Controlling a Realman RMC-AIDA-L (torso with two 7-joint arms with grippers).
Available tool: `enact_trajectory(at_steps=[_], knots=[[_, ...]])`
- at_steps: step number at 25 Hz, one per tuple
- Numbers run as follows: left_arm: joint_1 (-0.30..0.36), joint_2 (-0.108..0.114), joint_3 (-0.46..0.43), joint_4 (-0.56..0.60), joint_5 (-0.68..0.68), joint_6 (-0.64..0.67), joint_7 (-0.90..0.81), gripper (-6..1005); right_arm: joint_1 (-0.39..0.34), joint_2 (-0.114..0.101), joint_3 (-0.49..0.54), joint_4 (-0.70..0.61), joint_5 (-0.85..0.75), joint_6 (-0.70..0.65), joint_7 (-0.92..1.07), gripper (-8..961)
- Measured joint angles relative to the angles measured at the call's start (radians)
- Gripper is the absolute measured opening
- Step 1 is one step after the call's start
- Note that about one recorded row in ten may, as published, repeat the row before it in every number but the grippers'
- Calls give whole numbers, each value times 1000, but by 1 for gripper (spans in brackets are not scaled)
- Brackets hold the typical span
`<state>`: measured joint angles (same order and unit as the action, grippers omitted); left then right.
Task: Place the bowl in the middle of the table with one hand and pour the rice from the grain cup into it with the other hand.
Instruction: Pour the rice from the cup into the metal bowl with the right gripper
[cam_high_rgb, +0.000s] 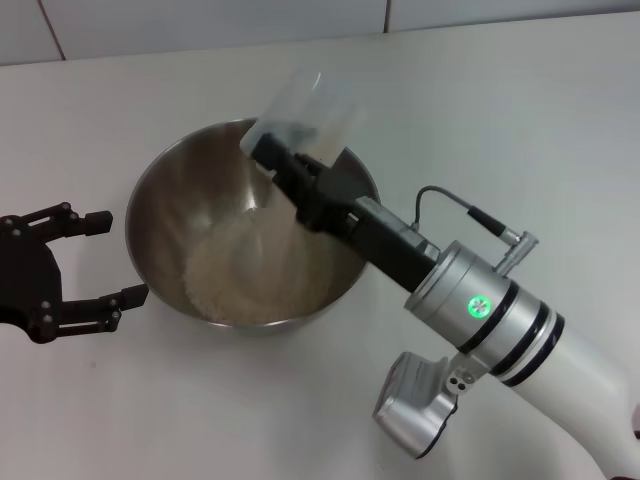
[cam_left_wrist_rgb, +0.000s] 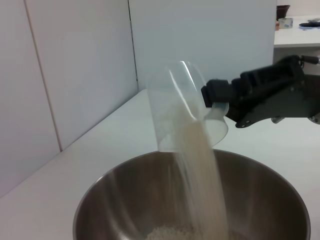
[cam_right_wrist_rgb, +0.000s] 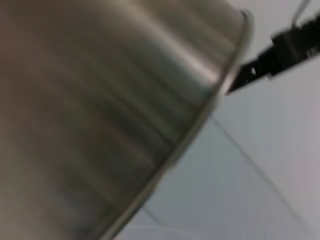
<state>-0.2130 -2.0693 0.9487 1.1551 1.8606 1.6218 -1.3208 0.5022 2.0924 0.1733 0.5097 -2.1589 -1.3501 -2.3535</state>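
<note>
The steel bowl (cam_high_rgb: 160, 215) stands on the white table (cam_high_rgb: 500, 110), left of the middle. A heap of cream rice (cam_high_rgb: 250, 280) lies in its bottom. My right gripper (cam_high_rgb: 270, 150) is shut on the clear grain cup (cam_high_rgb: 305, 110), tilted over the bowl's far rim. In the left wrist view the cup (cam_left_wrist_rgb: 172, 107) pours a stream of rice (cam_left_wrist_rgb: 202, 175) into the bowl (cam_left_wrist_rgb: 120, 200). My left gripper (cam_high_rgb: 105, 258) is open, just left of the bowl and apart from it. The right wrist view shows the bowl's outer side and the left gripper's fingers (cam_right_wrist_rgb: 280, 55) beyond its rim.
A white tiled wall (cam_left_wrist_rgb: 75, 75) rises behind the table's far edge. The right arm's silver-and-white wrist (cam_high_rgb: 480, 310) reaches over the table's front right. Another table with small items (cam_left_wrist_rgb: 295, 30) stands far off.
</note>
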Motion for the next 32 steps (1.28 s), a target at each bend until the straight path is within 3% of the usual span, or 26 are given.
enact_trajectory(at_steps=[9,17,22,24,25,32], knots=[[-7,0,1,0,0,-2,0,866,21,0,34,0,-120,35,-228,15],[-10,0,1,0,8,-2,0,866,7,0,118,4,-202,83,-229,15],[-8,0,1,0,8,-2,-1,866,-37,0,138,163,-23,76,84,14],[-8,0,1,1,8,-1,-1,866,-73,0,170,260,77,66,352,14],[-8,0,1,1,8,-1,-1,866,-73,0,170,260,77,66,352,14],[-11,0,1,3,8,1,-1,866,-125,-6,231,373,253,64,939,14]])
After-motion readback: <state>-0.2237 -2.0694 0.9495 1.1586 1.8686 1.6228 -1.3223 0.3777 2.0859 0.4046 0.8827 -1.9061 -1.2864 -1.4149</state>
